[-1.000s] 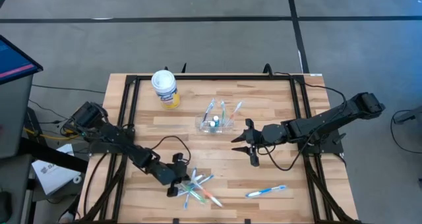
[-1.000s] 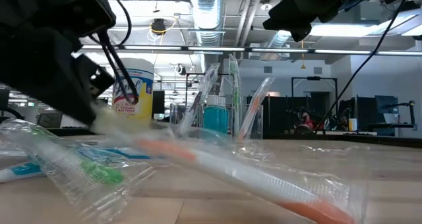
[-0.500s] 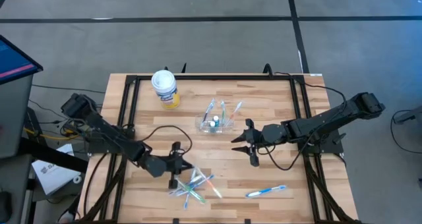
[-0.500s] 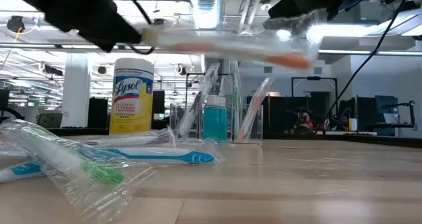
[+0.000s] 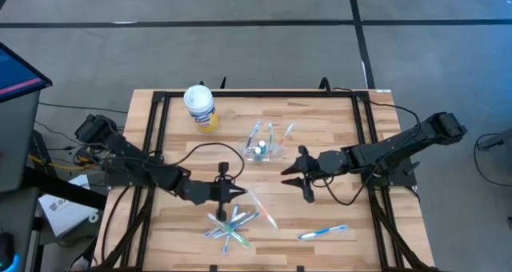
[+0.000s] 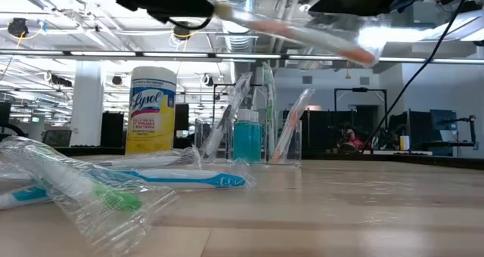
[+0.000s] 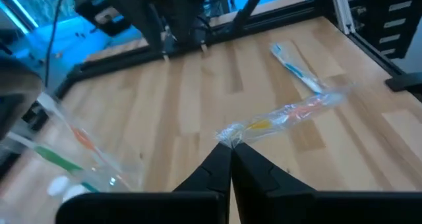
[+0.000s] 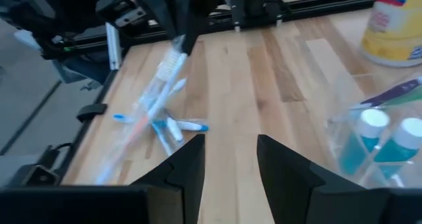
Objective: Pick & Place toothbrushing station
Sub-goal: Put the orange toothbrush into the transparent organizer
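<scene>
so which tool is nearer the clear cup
Right. The right tool hangs open just beside the clear cup; the left tool, shut on a wrapped toothbrush, is farther off toward the table's front.

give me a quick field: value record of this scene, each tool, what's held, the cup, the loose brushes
left tool: shut on the wrapped orange toothbrush, lifted above the table
right tool: open, empty, hovering beside the clear cup
clear cup: near table centre, holding upright toothbrushes and teal tubes
loose toothbrush pile: near the front edge, below the left tool
blue toothbrush: lying alone at front right
white tub: upright at back left, yellow label
</scene>
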`<state>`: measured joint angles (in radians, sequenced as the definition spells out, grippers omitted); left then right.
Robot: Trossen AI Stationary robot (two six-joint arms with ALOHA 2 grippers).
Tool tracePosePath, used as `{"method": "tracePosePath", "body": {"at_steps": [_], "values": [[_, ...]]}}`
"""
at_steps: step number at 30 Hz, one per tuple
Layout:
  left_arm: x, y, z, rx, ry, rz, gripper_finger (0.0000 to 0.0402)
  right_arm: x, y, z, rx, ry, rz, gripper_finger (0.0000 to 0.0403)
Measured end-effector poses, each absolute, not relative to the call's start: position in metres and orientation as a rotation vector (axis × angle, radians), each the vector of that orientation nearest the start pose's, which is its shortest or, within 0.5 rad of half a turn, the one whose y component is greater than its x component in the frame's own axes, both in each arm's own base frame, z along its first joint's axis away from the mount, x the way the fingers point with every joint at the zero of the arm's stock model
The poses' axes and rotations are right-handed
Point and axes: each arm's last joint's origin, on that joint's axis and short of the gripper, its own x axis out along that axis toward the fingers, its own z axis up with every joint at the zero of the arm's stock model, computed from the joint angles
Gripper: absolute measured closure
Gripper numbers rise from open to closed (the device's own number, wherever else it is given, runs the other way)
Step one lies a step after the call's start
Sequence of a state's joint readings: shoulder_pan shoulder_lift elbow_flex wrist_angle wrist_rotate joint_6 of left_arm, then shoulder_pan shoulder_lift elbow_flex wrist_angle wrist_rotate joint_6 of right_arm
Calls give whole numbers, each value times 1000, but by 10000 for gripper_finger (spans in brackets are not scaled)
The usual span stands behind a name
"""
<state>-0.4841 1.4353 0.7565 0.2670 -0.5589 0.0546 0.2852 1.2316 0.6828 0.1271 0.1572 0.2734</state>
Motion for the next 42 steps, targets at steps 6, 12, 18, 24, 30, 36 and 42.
{"method": "tracePosePath", "body": {"at_steps": [6,12,18,24,30,36,42], "values": [[278,-120,233,340,335,75,401,252,69,239,214,408,105,274],[283,-118,243,421,317,73,401,257,68,240,271,370,111,274],[284,-118,244,469,316,68,401,275,71,225,310,362,185,274],[283,-118,242,484,340,77,401,292,74,221,332,332,214,274],[282,-117,240,493,356,77,401,312,77,215,351,362,259,274],[282,-117,240,495,361,76,401,331,80,210,374,391,301,274],[282,-117,239,499,371,75,401,340,81,212,380,393,334,276]]}}
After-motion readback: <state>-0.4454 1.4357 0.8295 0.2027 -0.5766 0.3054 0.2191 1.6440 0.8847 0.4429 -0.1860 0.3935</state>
